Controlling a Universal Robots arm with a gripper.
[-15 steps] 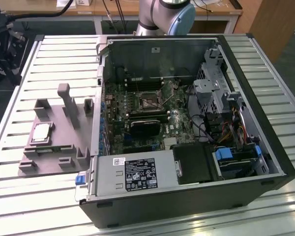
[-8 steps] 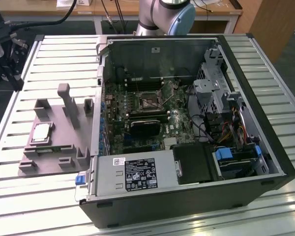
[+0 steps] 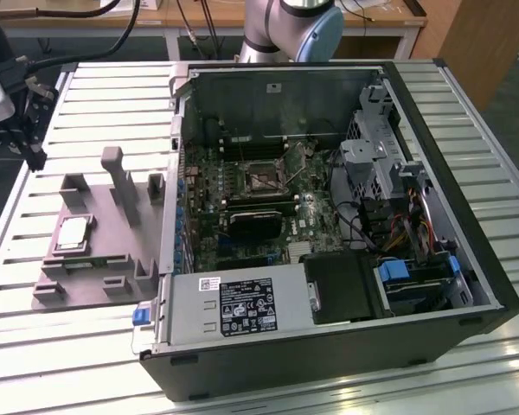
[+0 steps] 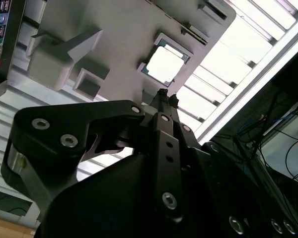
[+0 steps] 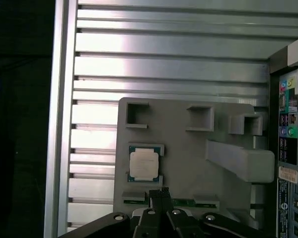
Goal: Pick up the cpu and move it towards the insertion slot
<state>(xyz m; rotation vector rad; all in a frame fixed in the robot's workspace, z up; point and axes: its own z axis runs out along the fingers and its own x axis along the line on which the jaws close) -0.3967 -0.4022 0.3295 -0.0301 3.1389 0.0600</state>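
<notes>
We see the hand [image 5: 159,194] with fingers pressed together and empty, near the cpu [image 5: 143,165], which lies in the grey holder [image 5: 188,153] on the desk [image 5: 164,69].

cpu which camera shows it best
The first wrist view: the cpu is seen straight on, all four edges visible, in its recess on the grey holder. The second wrist view shows the cpu slanted and glared white. The exterior view shows the cpu far off at the exterior view's left.
</notes>
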